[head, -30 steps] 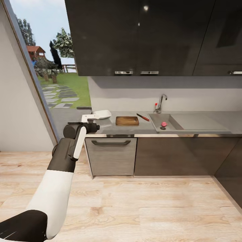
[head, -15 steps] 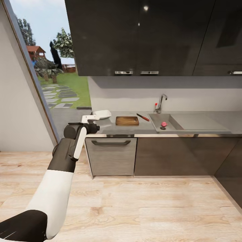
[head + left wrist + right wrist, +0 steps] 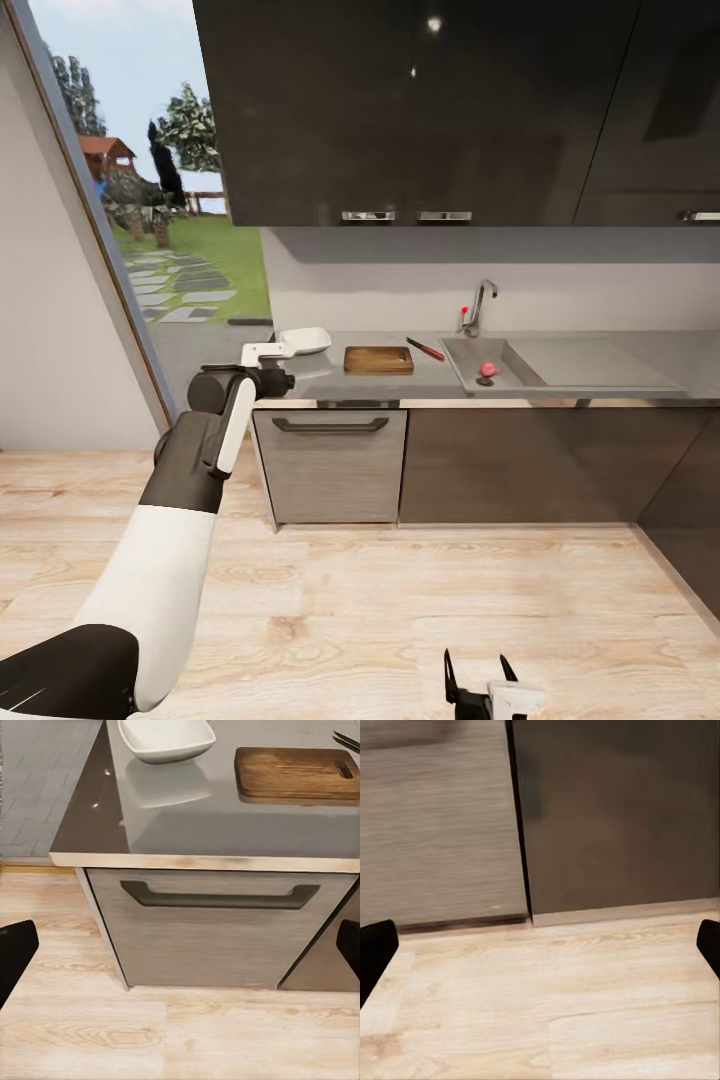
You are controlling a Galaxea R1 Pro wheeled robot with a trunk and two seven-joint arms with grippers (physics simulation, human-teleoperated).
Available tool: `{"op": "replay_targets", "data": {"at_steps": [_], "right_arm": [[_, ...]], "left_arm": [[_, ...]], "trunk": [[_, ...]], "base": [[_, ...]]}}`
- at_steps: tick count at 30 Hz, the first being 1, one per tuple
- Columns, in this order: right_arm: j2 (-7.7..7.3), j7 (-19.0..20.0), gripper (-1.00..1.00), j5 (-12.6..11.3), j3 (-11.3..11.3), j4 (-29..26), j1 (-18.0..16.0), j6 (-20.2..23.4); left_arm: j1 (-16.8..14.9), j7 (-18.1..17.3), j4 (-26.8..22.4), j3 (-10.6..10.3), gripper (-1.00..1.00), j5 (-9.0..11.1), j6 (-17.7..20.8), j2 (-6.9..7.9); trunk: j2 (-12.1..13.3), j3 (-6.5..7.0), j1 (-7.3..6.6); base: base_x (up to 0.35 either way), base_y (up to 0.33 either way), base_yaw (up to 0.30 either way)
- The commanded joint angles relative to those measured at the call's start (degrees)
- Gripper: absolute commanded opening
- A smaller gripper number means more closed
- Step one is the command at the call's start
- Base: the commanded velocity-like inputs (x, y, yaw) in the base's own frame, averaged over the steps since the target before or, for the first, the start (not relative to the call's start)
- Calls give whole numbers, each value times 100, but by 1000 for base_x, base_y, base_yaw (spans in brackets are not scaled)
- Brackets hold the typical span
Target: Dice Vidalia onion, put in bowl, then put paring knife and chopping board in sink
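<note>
You are at the approach stage, standing off from the long smooth grey glossy countertop (image 3: 600, 355) with nothing picked up yet; the first step, lifting the onion from the sink, is not begun. The small pinkish-red rounded Vidalia onion (image 3: 487, 371) sits in the rectangular stainless-steel sink (image 3: 520, 375), near its drain, below the chrome tap with the red knob (image 3: 478, 308). Apart from the onion the basin looks empty. The small dark-brown rectangular wooden chopping board (image 3: 379, 359) lies flat on the counter between sink and bowl, bare on top. The slim red-handled paring knife (image 3: 426, 349) lies just beside the board, towards the sink. The shallow white squarish bowl (image 3: 305, 341) stands at the counter's end by the window; the left wrist view shows it (image 3: 167, 736) holding nothing. Your left gripper (image 3: 262, 352) is raised near the counter's corner, and in the left wrist view its dark fingertips (image 3: 15, 949) sit far apart at the frame edges, so it is released and empty. Your right gripper (image 3: 481, 681) hangs low over the pale wooden floor (image 3: 400, 600), its two dark prongs spread, likewise carrying nothing. The next move, as I judge it, calls for driving closer and squaring up to the sink, since the onion is well apart from both arms, then bringing the right arm up and over the basin rim.
</note>
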Motion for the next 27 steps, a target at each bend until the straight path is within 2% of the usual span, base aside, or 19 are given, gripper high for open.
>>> {"op": "replay_targets", "data": {"at_steps": [1,7,18,27], "right_arm": [[-3,-35,100,-25,38,11,-5,21],[-12,-35,100,-10,40,190,-4,115],[24,-29,100,-16,46,1184,-2,133],[1,-24,100,-4,45,1325,-5,157]], "left_arm": [[-6,46,-3,-5,100,42,21,1],[-6,46,-3,-5,100,42,21,3],[-6,46,-13,-3,100,42,21,14],[-6,46,-42,4,100,34,23,17]], "trunk": [[-12,-13,4],[-12,-13,4],[-12,-13,4],[-12,-13,4]], "base": [[0,0,0],[0,0,0],[0,0,0],[0,0,0]]}}
